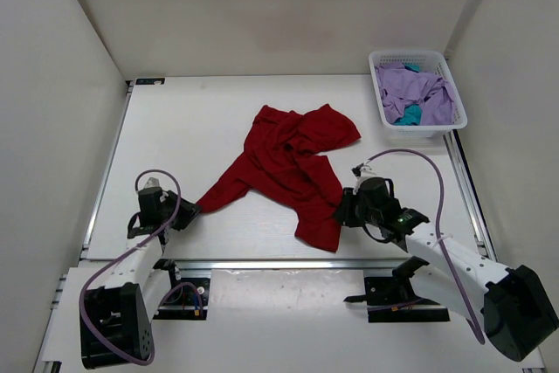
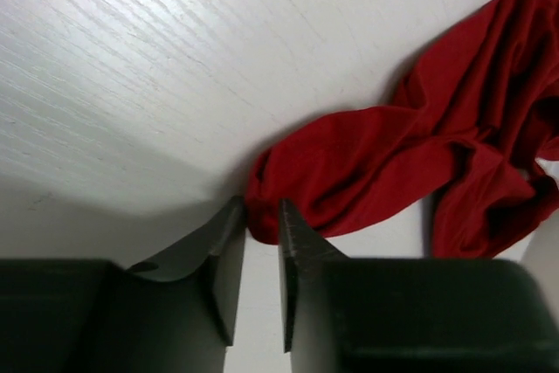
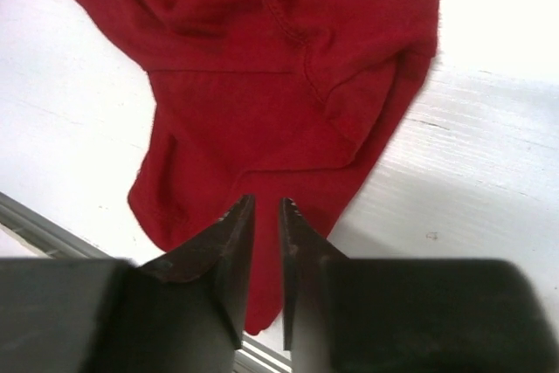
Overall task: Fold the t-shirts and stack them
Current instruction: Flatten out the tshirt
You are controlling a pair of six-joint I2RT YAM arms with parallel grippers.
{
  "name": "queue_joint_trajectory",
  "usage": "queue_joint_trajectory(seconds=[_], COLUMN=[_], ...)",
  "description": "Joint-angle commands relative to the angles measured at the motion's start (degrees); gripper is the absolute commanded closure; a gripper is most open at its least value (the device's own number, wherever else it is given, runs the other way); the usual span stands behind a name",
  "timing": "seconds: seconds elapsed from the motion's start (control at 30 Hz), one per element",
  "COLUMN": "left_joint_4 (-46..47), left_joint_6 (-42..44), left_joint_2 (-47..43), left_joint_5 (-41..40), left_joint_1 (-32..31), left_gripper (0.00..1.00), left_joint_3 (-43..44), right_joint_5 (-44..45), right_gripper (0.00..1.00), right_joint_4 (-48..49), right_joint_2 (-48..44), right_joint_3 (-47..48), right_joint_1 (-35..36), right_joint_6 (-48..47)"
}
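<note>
While red t-shirt (image 1: pixel 293 163) lies crumpled on counter (image 1: pixel 192 120), lavender t-shirt (image 1: pixel 419 86) and teal t-shirt (image 1: pixel 408 115) sit in basket (image 1: pixel 424 130); nothing folded. Left hand (image 1: pixel 194 210), right hand (image 1: pixel 339 213) narrowed at its edges; pinch unclear.

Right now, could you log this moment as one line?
red t-shirt: crumpled; left gripper: at its left tip; right gripper: at near edge; grips: unclear; basket: lavender shirt, teal shirt

The white table (image 1: pixel 188 128) bears a crumpled red t-shirt (image 1: pixel 288 163) and, far right, a white mesh basket (image 1: pixel 425 128).
</note>
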Motion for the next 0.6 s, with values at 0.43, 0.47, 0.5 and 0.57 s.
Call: queue_joint_trajectory(seconds=[0.43,0.47,0.5,0.57], left_joint_4=[2.40,1.79,1.17,0.20], left_joint_6=[4.33,5.03,4.95,6.44], left_joint_2=[0.04,-0.40,-0.49,-1.01], left_joint_5=[-4.00,-4.87,-5.58,-5.58], left_joint_1=[-4.10,-4.80,-5.33,-6.30], left_gripper=[1.00,1.00,1.00,1.00], left_joint_3=[2.44,2.61,2.96,3.67], right_joint_5=[13.92,14.28,14.46,15.25], right_gripper=[0.69,0.69,0.69,0.70], right_joint_4=[-12.19,-12.54,-13.42,-14.30], right_joint_2=[12.82,13.53,14.67,16.34], right_joint_3=[13.06,14.11,14.73,15.52], right_joint_1=[19.73,20.52,20.70,21.66], right_joint_6=[1.53,2.40,2.41,3.20])
